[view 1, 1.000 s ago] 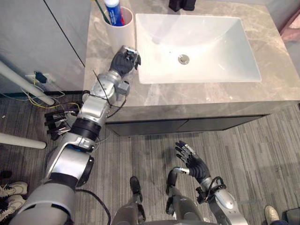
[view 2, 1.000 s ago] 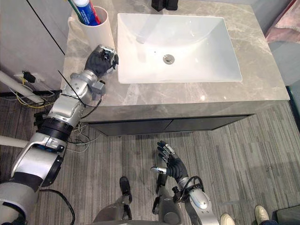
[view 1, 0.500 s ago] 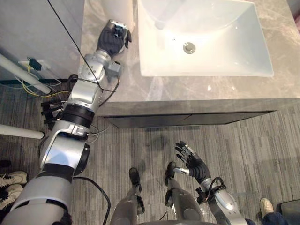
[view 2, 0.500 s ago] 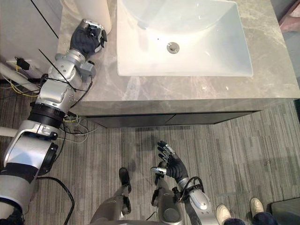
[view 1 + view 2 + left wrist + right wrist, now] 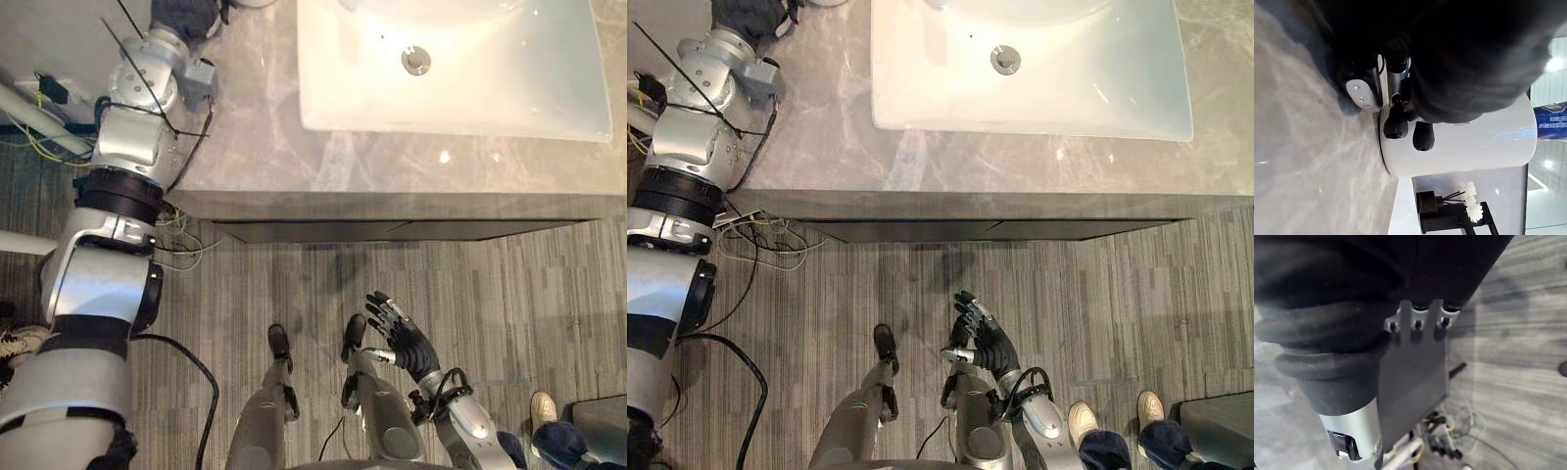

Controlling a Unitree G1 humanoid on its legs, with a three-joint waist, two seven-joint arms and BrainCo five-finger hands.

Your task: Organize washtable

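The left arm stretches up over the desk's (image 5: 294, 147) left end, and the left robot hand (image 5: 184, 14) curls its fingers (image 5: 1396, 128) onto a white cup (image 5: 1474, 142). The right robot hand (image 5: 402, 338) hangs low in front of the desk, palm turned inward, fingers spread and relaxed.

A washroom is indicated by a white rectangular basin (image 5: 460, 88) with a metal drain (image 5: 416, 61), sunk into a grey marble-patterned desk (image 5: 255, 147), and by a white cup (image 5: 1474, 142) holding a blue toothpaste tube (image 5: 1551, 120) beside it. A dark holder (image 5: 1442, 215) with white flowers (image 5: 1471, 208) is seen further along the desk, and the floor (image 5: 549, 294) is laid with grey wood-look planks. A test set-up rather than a lived-in home is suggested by loose wires (image 5: 764, 245) left under the desk and by a person's shoe (image 5: 542, 409) at the edge.
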